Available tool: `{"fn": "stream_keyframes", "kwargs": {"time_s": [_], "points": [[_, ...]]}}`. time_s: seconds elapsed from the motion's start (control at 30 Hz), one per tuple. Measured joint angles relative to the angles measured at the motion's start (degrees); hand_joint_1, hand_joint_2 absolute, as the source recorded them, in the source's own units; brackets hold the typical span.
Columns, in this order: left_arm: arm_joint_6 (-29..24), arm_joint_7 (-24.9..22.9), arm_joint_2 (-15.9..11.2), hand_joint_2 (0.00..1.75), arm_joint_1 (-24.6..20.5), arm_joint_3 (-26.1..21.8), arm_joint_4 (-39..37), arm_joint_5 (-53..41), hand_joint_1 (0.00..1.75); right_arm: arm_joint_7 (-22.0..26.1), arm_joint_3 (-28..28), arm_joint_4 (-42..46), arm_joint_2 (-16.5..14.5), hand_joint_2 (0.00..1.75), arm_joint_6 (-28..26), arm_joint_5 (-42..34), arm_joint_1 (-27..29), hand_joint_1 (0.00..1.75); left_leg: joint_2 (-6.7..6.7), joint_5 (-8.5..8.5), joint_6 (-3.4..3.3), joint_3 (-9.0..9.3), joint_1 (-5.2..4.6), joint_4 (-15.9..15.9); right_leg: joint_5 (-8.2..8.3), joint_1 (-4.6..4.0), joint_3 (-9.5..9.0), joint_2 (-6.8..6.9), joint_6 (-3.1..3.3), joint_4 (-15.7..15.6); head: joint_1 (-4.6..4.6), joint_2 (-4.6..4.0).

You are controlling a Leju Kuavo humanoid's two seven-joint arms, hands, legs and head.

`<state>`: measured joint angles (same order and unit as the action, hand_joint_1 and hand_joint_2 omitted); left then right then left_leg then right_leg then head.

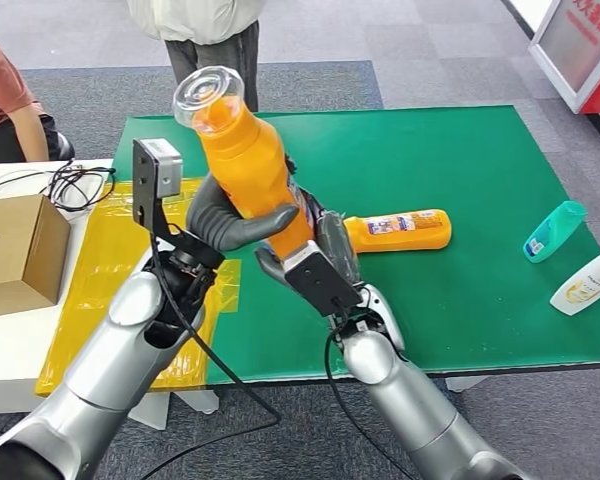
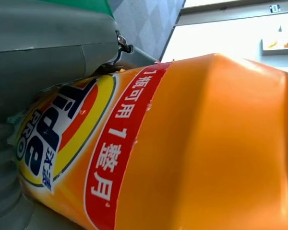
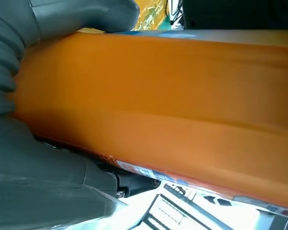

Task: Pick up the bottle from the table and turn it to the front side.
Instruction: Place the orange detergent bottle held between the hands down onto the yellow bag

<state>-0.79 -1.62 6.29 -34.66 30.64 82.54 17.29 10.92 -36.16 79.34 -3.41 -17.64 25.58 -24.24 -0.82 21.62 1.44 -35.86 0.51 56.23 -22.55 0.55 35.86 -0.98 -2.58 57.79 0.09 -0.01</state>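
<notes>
We are holding the orange bottle [image 1: 248,160] off the green table [image 1: 448,160], tilted, cap end up. Left hand [image 1: 233,222] and right hand [image 1: 323,255] are both grasping it. To do it well, we're rotating slowly until the label faces front, keeping 2 grips firm.

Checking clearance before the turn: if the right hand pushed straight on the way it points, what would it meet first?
Probably nothing new: the right hand already grips the orange bottle, with the left hand just beyond it. Depth is unclear.
</notes>
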Motion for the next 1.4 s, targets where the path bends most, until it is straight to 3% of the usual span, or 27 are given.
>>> {"fn": "stream_keyframes", "kwargs": {"time_s": [0.33,0.37,0.47,0.5,0.93,1.07,1.27,1.4], "points": [[-1.1,0.3,-0.7,1.75,-0.5,0.1,-0.4,-3.1,1.75,-0.4,-0.6,-0.5,0.0,1.75,-0.2,-1.4,0.0,1.75,0.00,0.00,0.00,0.00,0.00,0.0,0.00,0.00,0.00,0.00,0.00,0.0,0.00,0.01],[-1.4,0.4,-1.0,1.75,-0.6,0.3,-0.5,-4.3,1.75,-0.5,-0.7,-0.6,0.0,1.75,-0.2,-1.7,0.0,1.61,0.00,0.00,0.00,0.00,0.00,0.0,0.00,0.00,0.00,0.00,0.00,0.0,0.01,0.01],[-1.9,0.3,-2.0,1.75,-1.2,0.8,-0.9,-8.5,1.75,-0.8,-0.6,-1.1,0.0,1.75,-0.1,-2.3,0.0,0.30,0.00,0.00,0.00,0.00,0.00,0.0,0.00,0.00,0.00,0.00,0.00,0.0,0.01,0.01],[-1.9,0.1,-2.4,1.75,-1.4,0.8,-1.3,-9.8,1.75,-0.9,-0.5,-1.3,0.0,1.75,0.0,-2.4,0.0,0.00,0.00,0.00,0.00,0.00,0.00,0.0,0.00,0.00,0.00,-0.01,0.00,0.0,0.01,0.01],[-2.4,-2.3,-7.5,1.75,-3.8,-3.0,-6.2,-19.5,1.75,-1.7,0.8,-1.8,0.1,1.75,0.9,-2.5,1.5,0.00,0.02,-0.04,0.04,-0.03,0.01,0.0,0.03,-0.02,0.07,-0.04,0.05,0.0,0.01,0.01],[-1.1,-4.8,-10.6,1.75,-5.0,-3.6,-7.0,-29.6,1.75,-2.1,3.7,-1.5,0.4,1.75,0.8,-2.2,2.8,0.00,0.02,-0.05,0.04,-0.03,0.01,0.0,0.03,-0.02,0.07,-0.04,0.05,0.0,-0.01,0.01],[6.0,-8.4,-16.2,1.75,-6.9,-3.7,-10.2,-51.8,1.75,-2.0,10.0,2.8,0.7,1.75,1.3,0.5,6.1,0.00,0.03,-0.06,0.05,-0.03,0.01,0.0,0.04,-0.02,0.09,-0.06,0.05,0.0,0.00,0.01],[6.3,-8.5,-18.5,1.75,-6.0,-2.8,-14.2,-65.2,1.75,-1.9,12.9,7.1,0.7,1.75,2.9,2.3,7.4,0.00,0.04,-0.05,0.05,-0.03,0.01,0.0,0.03,-0.02,0.10,-0.09,0.05,0.0,0.00,0.01]]}}
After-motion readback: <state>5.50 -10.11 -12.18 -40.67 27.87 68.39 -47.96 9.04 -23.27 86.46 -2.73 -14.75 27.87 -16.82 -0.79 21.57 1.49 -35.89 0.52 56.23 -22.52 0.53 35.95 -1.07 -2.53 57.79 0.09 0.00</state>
